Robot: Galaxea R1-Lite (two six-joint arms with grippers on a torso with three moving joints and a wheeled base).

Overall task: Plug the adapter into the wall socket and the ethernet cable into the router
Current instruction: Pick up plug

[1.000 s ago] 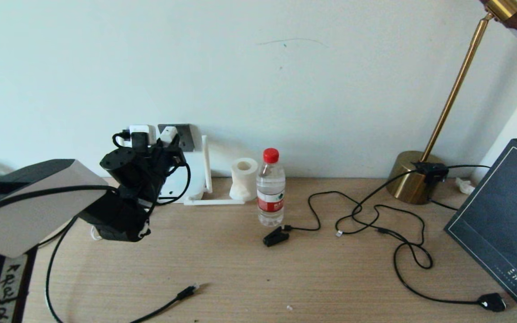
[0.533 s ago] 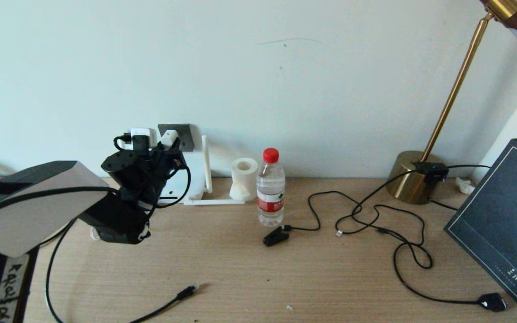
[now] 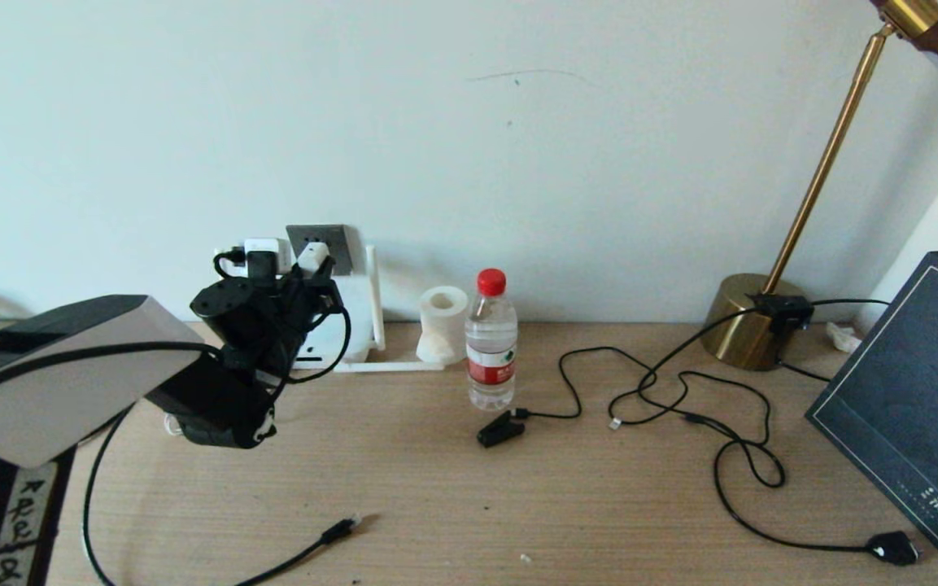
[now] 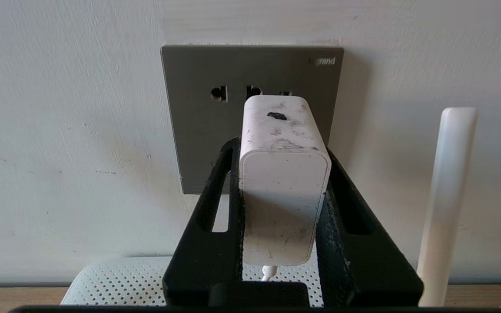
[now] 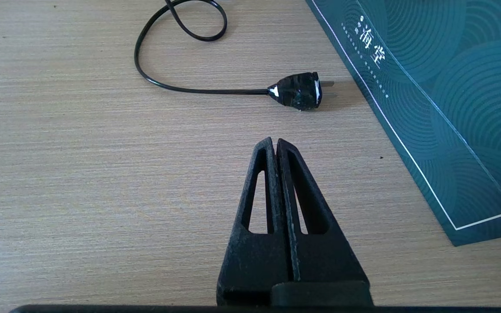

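Left end effector (image 4: 283, 174) clamps the adapter (image 4: 281, 182) btwn both fingers, holding it up vs. the wall socket (image 4: 198, 130), front end at the plate's pin holes. Router (image 4: 115, 282) sits just below. Ethernet cable (image 3: 337, 531) lies loose on the bench (image 3: 517, 505), well apart. Right end effector (image 5: 275, 145) pinched closed w/ nothing in it, above bench near a black plug (image 5: 298, 90).

Adapter (image 3: 311, 259) at socket (image 3: 330, 244) (pincer-held)

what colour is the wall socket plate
Dark grey wall socket, clearest in the left wrist view, behind the white adapter.
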